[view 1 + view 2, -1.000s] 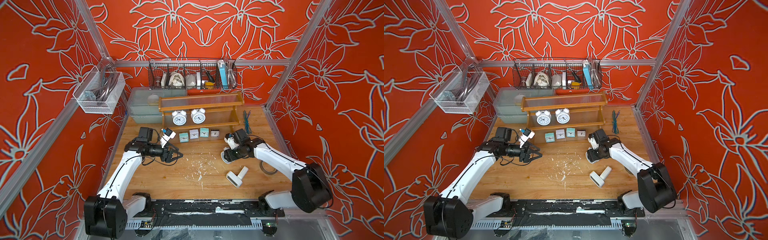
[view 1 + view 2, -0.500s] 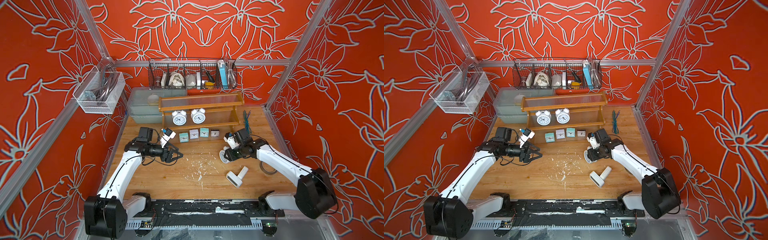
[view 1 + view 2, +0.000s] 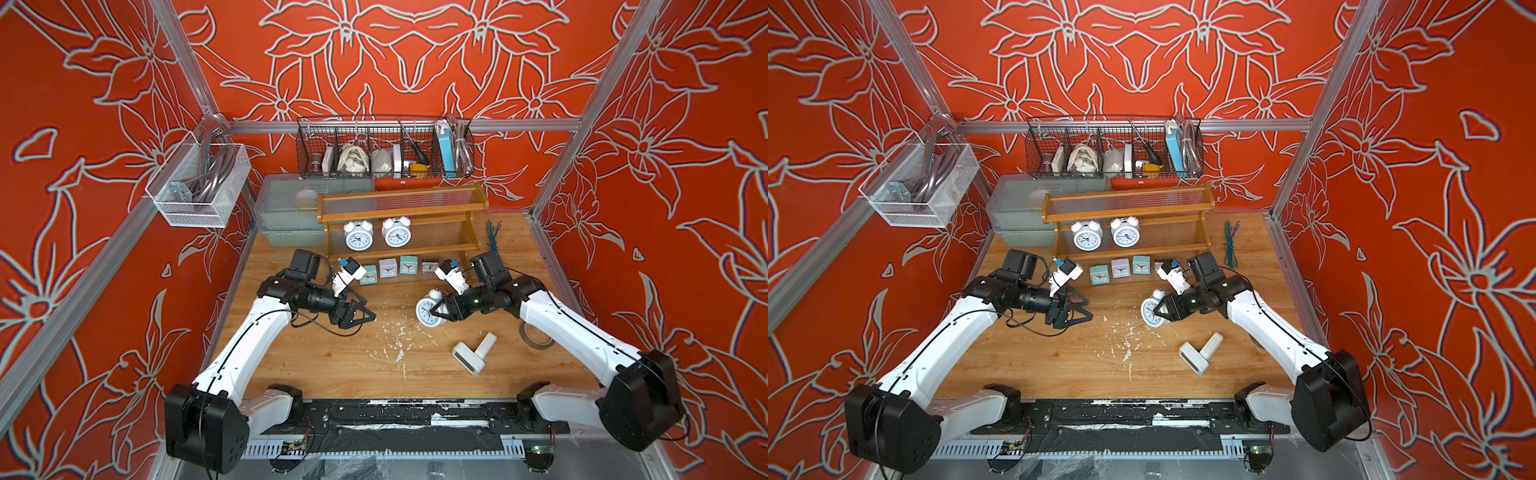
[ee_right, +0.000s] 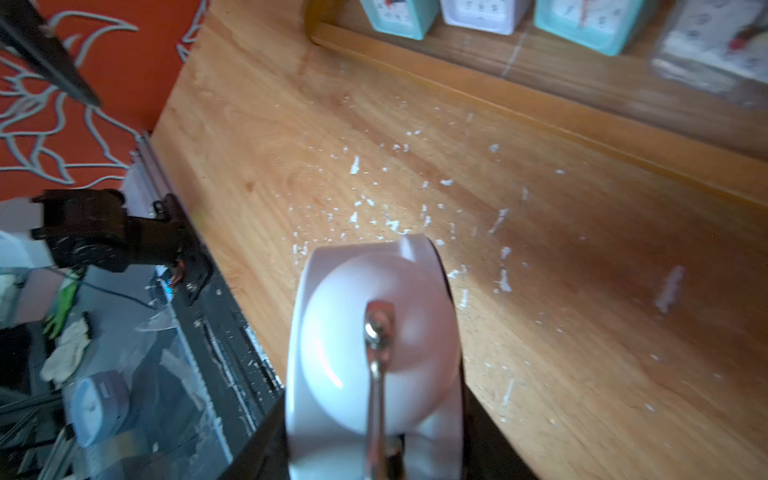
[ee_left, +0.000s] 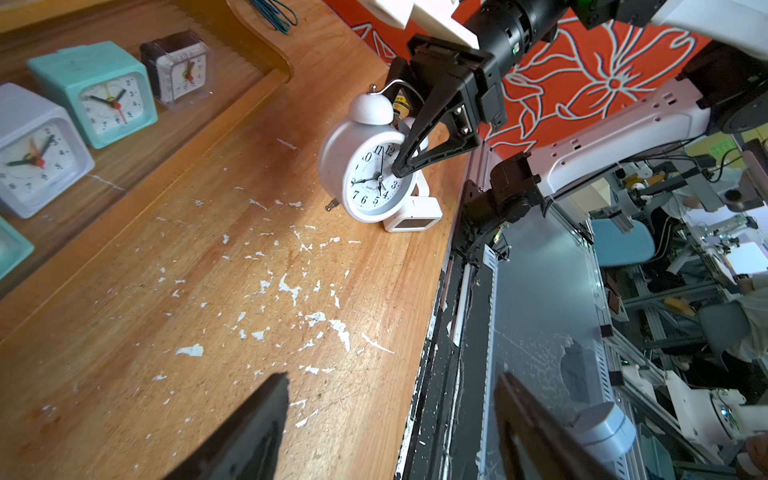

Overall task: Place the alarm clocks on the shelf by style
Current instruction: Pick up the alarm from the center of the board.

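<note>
Your right hand (image 3: 437, 312) was clamped front-to-back on the twin-bell alarm clock (image 3: 423, 311), low over the bench (image 3: 324, 353) before the shelf (image 3: 399, 217); your left hand (image 3: 362, 321) hung open, empty. Pinched off-centre, that round body could swivel and clip the square clocks (image 3: 408, 264).

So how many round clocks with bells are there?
3. Two clocks stand side by side on the shelf's middle tier; the third clock is in the right gripper. None looks hidden.

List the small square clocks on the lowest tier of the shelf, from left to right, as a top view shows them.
Left teal clock, white square clock, right teal clock, dark-faced clock.
</note>
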Action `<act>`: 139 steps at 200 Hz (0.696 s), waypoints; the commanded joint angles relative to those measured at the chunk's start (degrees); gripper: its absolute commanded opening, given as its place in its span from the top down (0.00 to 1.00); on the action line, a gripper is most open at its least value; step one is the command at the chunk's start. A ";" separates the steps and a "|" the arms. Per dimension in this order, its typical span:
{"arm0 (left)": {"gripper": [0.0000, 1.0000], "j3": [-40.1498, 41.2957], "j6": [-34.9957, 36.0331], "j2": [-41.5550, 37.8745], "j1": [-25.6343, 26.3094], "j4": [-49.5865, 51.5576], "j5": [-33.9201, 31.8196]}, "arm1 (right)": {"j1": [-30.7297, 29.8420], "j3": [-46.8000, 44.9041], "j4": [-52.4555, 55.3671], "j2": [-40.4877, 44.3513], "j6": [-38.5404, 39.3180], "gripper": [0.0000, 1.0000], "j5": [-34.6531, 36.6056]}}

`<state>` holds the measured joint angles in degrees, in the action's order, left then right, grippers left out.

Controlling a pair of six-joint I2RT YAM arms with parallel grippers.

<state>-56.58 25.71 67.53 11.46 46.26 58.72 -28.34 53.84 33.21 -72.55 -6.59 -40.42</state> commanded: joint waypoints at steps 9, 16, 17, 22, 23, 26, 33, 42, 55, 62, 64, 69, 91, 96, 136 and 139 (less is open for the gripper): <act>0.22 -2.71 2.93 2.24 2.95 4.89 -1.07 | -1.55 2.21 -5.13 1.24 -0.44 0.59 -13.09; 0.22 -3.12 3.25 2.63 3.51 5.32 -1.17 | -2.10 2.14 -5.93 1.11 -0.59 0.59 -14.38; 0.22 -3.20 3.23 2.71 3.58 5.37 -1.16 | -2.22 2.14 -6.08 1.06 -0.61 0.59 -14.53; 0.22 -3.47 3.44 2.98 3.96 5.56 -1.17 | -2.79 2.14 -6.63 0.88 -0.62 0.59 -15.27; 0.22 -3.50 3.45 3.06 4.07 5.62 -1.21 | -2.87 2.14 -6.74 0.86 -0.62 0.59 -15.42; 0.21 -3.66 3.47 3.16 4.28 5.71 -1.20 | -3.27 2.14 -6.95 0.79 -0.66 0.59 -15.77; 0.22 -3.95 3.51 3.55 4.71 5.96 -1.09 | -4.23 2.23 -7.69 0.51 -0.62 0.59 -16.44; 0.21 -4.30 3.59 3.94 5.28 6.18 -1.01 | -5.30 2.31 -8.64 0.28 -0.61 0.59 -17.18; 0.21 -4.73 3.76 4.60 6.12 6.51 -0.89 | -7.07 2.62 -9.68 -0.38 -0.53 0.59 -17.80; 0.22 -4.88 3.87 5.02 6.49 6.71 -0.85 | -7.83 2.96 -9.92 -0.87 -0.48 0.59 -17.85; 0.22 -4.93 3.96 5.10 6.60 6.73 -0.85 | -8.04 3.05 -9.92 -1.00 -0.45 0.59 -17.91; 0.21 -5.03 3.93 5.36 6.85 6.82 -0.75 | -8.50 3.30 -10.11 -1.50 -0.40 0.59 -17.86; 0.21 -4.94 4.26 6.34 7.69 7.08 -0.16 | -10.15 4.23 -10.77 -3.33 -0.45 0.59 -18.16; 0.22 -4.88 4.32 6.54 7.93 7.10 -0.03 | -10.45 4.38 -10.96 -3.75 -0.49 0.59 -18.34; 0.22 -4.07 5.31 7.19 9.06 7.52 0.57 | -12.25 5.04 -13.23 -6.39 -0.57 0.59 -19.47; 0.21 -3.99 5.42 7.20 9.16 7.48 0.53 | -12.32 5.12 -13.34 -6.52 -0.53 0.59 -19.52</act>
<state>-60.55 29.36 74.35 19.88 52.07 57.74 -39.62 56.64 23.20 -78.13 -7.01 -56.82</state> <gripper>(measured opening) 0.785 0.507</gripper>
